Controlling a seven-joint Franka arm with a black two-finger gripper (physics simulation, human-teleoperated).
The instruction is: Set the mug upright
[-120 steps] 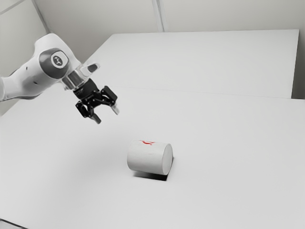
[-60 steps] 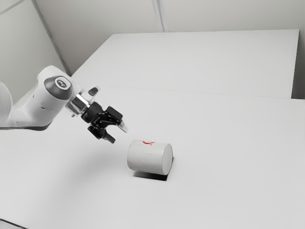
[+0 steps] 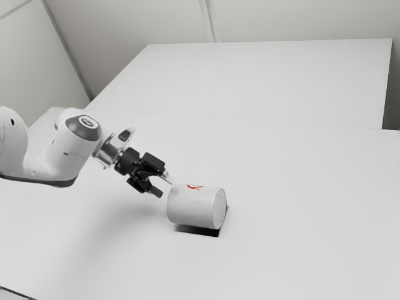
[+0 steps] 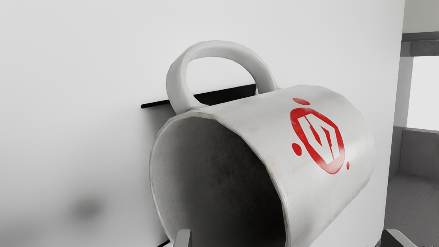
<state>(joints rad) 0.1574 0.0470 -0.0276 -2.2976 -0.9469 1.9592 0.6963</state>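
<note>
My gripper [image 3: 166, 187] is open, just off the mug's end on the exterior view's left, near its upper edge. The white mug [image 3: 195, 207] lies on its side on the table, its closed base facing the exterior view's right. In the wrist view the mug [image 4: 319, 192] turns its open mouth toward my hand, with the handle out to one side and a red logo on its wall. The gripper [image 4: 286, 238] has its two fingertips wide apart there, one over the mouth and the other beyond the wall. No grip on the mug is visible.
The white table [image 3: 300, 250] extends around the mug. A second white surface [image 3: 262, 81] stands behind it, toward the wall. A dark line shows at the near corner on the exterior view's left.
My arm has come down and toward the exterior view's right, bringing the open gripper from well above the table to close beside the mug. The mug has stayed where it was.
</note>
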